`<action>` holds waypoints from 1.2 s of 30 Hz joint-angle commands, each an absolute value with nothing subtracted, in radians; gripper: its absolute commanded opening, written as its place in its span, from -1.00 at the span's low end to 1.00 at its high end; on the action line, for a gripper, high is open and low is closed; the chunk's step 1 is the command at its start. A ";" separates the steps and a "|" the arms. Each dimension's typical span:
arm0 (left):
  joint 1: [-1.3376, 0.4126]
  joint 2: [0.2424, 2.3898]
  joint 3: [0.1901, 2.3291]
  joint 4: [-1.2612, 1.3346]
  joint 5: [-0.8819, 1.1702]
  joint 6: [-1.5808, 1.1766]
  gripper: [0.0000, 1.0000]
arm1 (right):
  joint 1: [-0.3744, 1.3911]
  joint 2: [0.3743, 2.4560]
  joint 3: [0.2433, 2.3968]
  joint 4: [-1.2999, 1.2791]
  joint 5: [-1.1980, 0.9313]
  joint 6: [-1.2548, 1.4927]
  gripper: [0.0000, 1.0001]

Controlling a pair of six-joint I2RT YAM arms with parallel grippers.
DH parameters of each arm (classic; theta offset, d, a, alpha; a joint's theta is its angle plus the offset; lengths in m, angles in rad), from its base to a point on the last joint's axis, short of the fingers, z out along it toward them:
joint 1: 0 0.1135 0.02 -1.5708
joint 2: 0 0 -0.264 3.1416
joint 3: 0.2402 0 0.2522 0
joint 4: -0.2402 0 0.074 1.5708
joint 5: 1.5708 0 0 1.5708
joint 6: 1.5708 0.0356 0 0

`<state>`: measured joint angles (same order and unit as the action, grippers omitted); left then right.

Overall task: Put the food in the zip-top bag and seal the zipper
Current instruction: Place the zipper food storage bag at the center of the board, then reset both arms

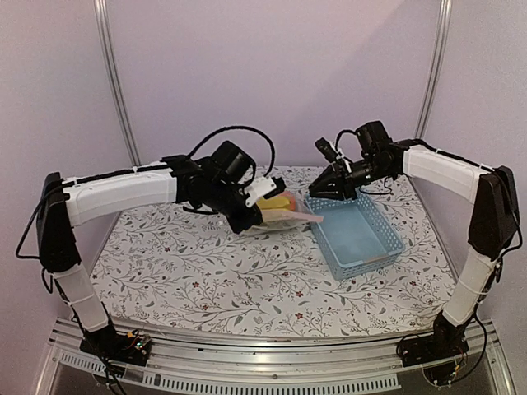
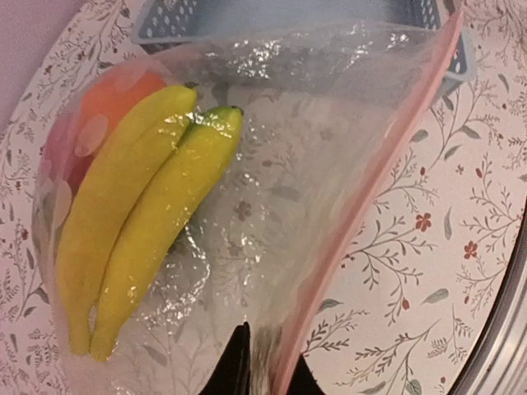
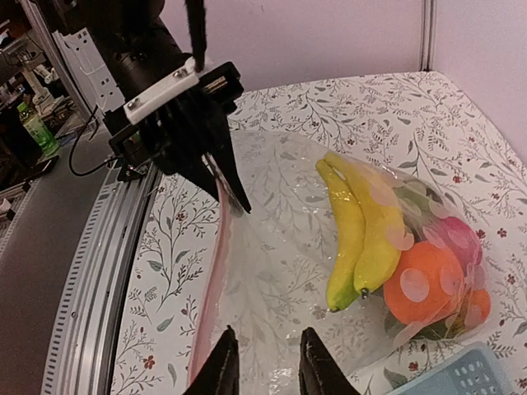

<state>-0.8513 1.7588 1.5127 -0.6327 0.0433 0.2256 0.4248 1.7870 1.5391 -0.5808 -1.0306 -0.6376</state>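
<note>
The clear zip-top bag (image 1: 284, 216) lies on the table left of the basket. In the left wrist view, yellow bananas (image 2: 140, 230), an orange (image 2: 115, 95) and a pink-red fruit (image 2: 53, 148) are inside the bag (image 2: 280, 164). My left gripper (image 1: 254, 220) (image 2: 272, 339) is shut on the bag's mouth edge at the pink zipper (image 2: 370, 173) and lifts it. My right gripper (image 1: 328, 191) (image 3: 268, 331) is open up in the air, right of the bag (image 3: 280, 247). The bananas (image 3: 362, 222), orange (image 3: 420, 284) and pink-red fruit (image 3: 457, 234) also show there.
A light-blue plastic basket (image 1: 375, 247) stands right of the bag, with nothing showing inside it; its corner shows in the right wrist view (image 3: 469, 374). The floral tablecloth (image 1: 206, 280) spreads in front. The metal rail (image 1: 272, 374) runs along the near edge.
</note>
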 commanded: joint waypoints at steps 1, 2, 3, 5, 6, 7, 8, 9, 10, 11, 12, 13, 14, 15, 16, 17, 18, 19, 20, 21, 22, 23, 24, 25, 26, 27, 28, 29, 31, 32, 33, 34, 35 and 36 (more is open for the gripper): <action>-0.973 1.752 1.437 -0.741 0.012 0.187 -0.63 | 0.452 1.740 1.411 -0.734 -1.099 -0.754 -0.34; -0.989 1.746 1.435 -0.755 0.004 0.177 -0.49 | 0.458 1.729 1.393 -0.778 -1.102 -0.779 -0.27; -1.000 1.735 1.436 -0.763 -0.037 0.163 -0.35 | 0.461 1.711 1.377 -0.828 -1.108 -0.817 -0.17; -1.011 1.693 1.435 -0.760 -0.052 0.136 -0.18 | 0.459 1.683 1.360 -0.897 -1.119 -0.865 -0.07; -1.011 1.663 1.430 -0.748 -0.039 0.130 -0.12 | 0.457 1.654 1.347 -0.913 -1.119 -0.870 -0.05; -1.012 1.625 1.421 -0.729 -0.030 0.123 0.03 | 0.452 1.632 1.332 -0.917 -1.118 -0.870 -0.03; -1.012 1.589 1.409 -0.699 -0.031 0.119 0.19 | 0.445 1.598 1.319 -0.907 -1.113 -0.855 -0.02; -1.010 1.548 1.394 -0.664 -0.043 0.119 0.29 | 0.436 1.571 1.309 -0.890 -1.099 -0.835 -0.01; -1.006 1.509 1.378 -0.622 -0.068 0.116 0.39 | 0.425 1.521 1.304 -0.871 -1.078 -0.802 0.00; -1.001 1.475 1.366 -0.583 -0.111 0.108 0.47 | 0.413 1.491 1.304 -0.851 -1.047 -0.778 0.03; -0.993 1.446 1.357 -0.551 -0.161 0.095 0.55 | 0.399 1.452 1.304 -0.828 -1.010 -0.736 0.07; -0.976 1.423 1.355 -0.522 -0.213 0.076 0.62 | 0.382 1.402 1.303 -0.780 -0.967 -0.703 0.11; -0.957 1.406 1.358 -0.502 -0.252 0.058 0.64 | 0.360 1.371 1.298 -0.742 -0.931 -0.655 0.15; -0.922 1.392 1.364 -0.487 -0.289 0.038 0.64 | 0.334 1.330 1.291 -0.702 -0.898 -0.597 0.22; -0.895 1.380 1.370 -0.474 -0.325 0.017 0.67 | 0.310 1.301 1.284 -0.654 -0.850 -0.559 0.40; -0.871 1.368 1.378 -0.464 -0.350 0.005 0.69 | 0.282 1.254 1.275 -0.608 -0.806 -0.506 0.64; -0.847 1.360 1.386 -0.454 -0.371 0.003 0.70 | 0.252 1.228 1.265 -0.560 -0.769 -0.467 0.92; -0.826 1.355 1.391 -0.443 -0.393 0.003 0.71 | 0.217 1.194 1.251 -0.514 -0.742 -0.412 0.97; -0.808 1.349 1.396 -0.431 -0.418 -0.020 0.74 | 0.184 1.153 1.229 -0.453 -0.706 -0.375 0.98; -0.793 1.344 1.396 -0.415 -0.440 -0.025 0.77 | 0.154 1.125 1.203 -0.387 -0.658 -0.318 0.98; -0.783 1.338 1.394 -0.399 -0.455 -0.026 0.81 | 0.124 1.088 1.172 -0.328 -0.584 -0.246 0.98; -0.774 1.333 1.388 -0.377 -0.474 -0.029 0.88 | 0.118 1.061 1.148 -0.266 -0.536 -0.204 0.98; -0.767 1.326 1.374 -0.340 -0.488 -0.034 0.94 | 0.114 1.028 1.138 -0.236 -0.432 -0.148 0.98; -0.761 1.315 1.343 -0.299 -0.492 -0.036 0.98 | 0.115 1.020 1.135 -0.227 -0.375 -0.108 0.98; -0.757 1.302 1.303 -0.247 -0.484 -0.036 0.99 | 0.115 1.019 1.130 -0.220 -0.326 -0.052 0.98; -0.755 1.286 1.255 -0.191 -0.476 -0.034 0.99 | 0.114 1.018 1.116 -0.212 -0.292 -0.024 0.98; -0.753 1.271 1.200 -0.131 -0.479 -0.036 0.99 | 0.115 1.014 1.083 -0.196 -0.282 -0.009 0.98; -0.752 1.257 1.150 -0.069 -0.489 -0.040 0.99 | 0.114 1.003 1.050 -0.169 -0.287 -0.006 0.98; -0.746 1.237 1.062 0.032 -0.503 -0.051 0.99 | 0.115 0.977 1.007 -0.134 -0.308 -0.008 0.98; -0.742 1.231 1.036 0.056 -0.505 -0.056 0.99 | 0.115 0.976 1.001 -0.133 -0.312 -0.010 0.98; -0.738 1.227 1.015 0.069 -0.505 -0.057 0.99 | 0.115 0.978 0.998 -0.133 -0.314 -0.011 0.98; -0.734 1.225 1.002 0.075 -0.504 -0.058 0.99 | 0.115 0.980 0.997 -0.133 -0.321 -0.012 0.98; -0.731 1.222 0.991 0.076 -0.499 -0.057 1.00 | 0.115 0.982 0.998 -0.132 -0.324 -0.018 0.98; -0.729 1.219 0.980 0.077 -0.495 -0.058 0.99 | 0.114 0.985 1.000 -0.129 -0.326 -0.025 0.98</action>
